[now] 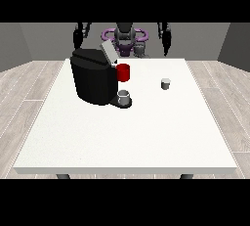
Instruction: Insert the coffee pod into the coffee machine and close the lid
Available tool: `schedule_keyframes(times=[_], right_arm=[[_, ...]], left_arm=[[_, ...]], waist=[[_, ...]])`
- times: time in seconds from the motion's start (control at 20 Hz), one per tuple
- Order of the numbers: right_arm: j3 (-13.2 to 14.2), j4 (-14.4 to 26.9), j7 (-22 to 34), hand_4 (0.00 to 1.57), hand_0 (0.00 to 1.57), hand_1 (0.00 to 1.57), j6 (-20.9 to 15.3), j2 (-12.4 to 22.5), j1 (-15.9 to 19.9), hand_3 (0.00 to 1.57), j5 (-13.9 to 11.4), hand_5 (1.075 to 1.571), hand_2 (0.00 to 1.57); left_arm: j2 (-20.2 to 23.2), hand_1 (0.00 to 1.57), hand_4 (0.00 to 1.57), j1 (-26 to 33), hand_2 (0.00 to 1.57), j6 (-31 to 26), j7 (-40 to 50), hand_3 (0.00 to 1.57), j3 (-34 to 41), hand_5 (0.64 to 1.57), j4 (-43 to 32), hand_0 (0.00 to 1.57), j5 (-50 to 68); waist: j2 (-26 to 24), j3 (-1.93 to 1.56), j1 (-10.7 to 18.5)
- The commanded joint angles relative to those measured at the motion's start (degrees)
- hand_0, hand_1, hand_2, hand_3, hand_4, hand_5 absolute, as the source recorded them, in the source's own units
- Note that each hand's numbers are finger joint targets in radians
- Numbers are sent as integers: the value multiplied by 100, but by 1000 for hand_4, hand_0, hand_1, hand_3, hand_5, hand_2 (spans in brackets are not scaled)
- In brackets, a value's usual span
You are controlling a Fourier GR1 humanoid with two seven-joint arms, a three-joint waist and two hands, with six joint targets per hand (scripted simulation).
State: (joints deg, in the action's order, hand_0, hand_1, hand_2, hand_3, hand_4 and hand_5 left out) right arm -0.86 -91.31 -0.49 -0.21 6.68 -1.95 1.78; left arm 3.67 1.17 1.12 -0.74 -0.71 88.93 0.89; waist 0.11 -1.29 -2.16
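Large white bench (122,137), bare across its near half. Black coffee machine (93,78) on the far part of the bench toward the view's left, bulky and upright, with its grey lid (108,53) raised and tilted up and back toward the robot. Red part (124,72) on the machine's front, facing the view's right, just under the raised lid. Small grey cup (124,96) below it on the machine's dark base, upright. Coffee pod (165,83) alone on the bench to the view's right of the machine, well apart from it, touched by nothing; small, pale grey, upright on its base, long axis vertical, lighter top face up. Open bench between pod and machine, nothing in the way there. Robot behind the far edge, both arms hanging down at its sides. Hand at the view's left (78,36) above and behind the machine, off the bench; hand at the view's right (166,38) behind the far edge, well apart from the pod. Finger pose of either hand: cannot tell. Neither hand touching anything.
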Motion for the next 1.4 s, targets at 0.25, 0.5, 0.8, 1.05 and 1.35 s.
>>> schedule_keyframes(times=[0.25, 0.5, 0.8, 1.05, 1.35], right_arm=[[-2, 344, -339, 0, 0, 0, 24, -141, 162, 0, -28, 1571, 0], [27, 102, -318, 0, 0, 0, -752, -71, 545, 0, -813, 1571, 0], [-83, 25, -96, 0, 0, 0, -855, -139, 1224, 0, -1027, 1571, 0], [-606, -218, 152, 0, 0, 0, -998, -523, 942, 0, -1297, 1571, 0], [-464, -107, 328, 0, 0, 0, -954, -443, 1412, 0, -1341, 1571, 0]], left_arm=[[1465, 0, 0, -365, 0, -950, -914, 0, -20, 1571, -61, 0, -786], [2382, 0, 0, -979, 0, -1370, -765, 0, 499, 1571, -763, 0, -899], [2605, 0, 0, -1983, 0, -1335, -685, 0, 560, 1571, -1682, 0, -1328], [2867, 0, 0, -2278, 0, -1461, -843, 0, 518, 1571, -2600, 0, -1756], [2961, 0, 0, -2875, 0, -1416, -1138, 0, 505, 1571, -3410, 0, -2122]], waist=[[248, 127, 97], [698, 132, -282], [1294, 131, -677], [1291, 132, -900], [1777, 133, -943]])
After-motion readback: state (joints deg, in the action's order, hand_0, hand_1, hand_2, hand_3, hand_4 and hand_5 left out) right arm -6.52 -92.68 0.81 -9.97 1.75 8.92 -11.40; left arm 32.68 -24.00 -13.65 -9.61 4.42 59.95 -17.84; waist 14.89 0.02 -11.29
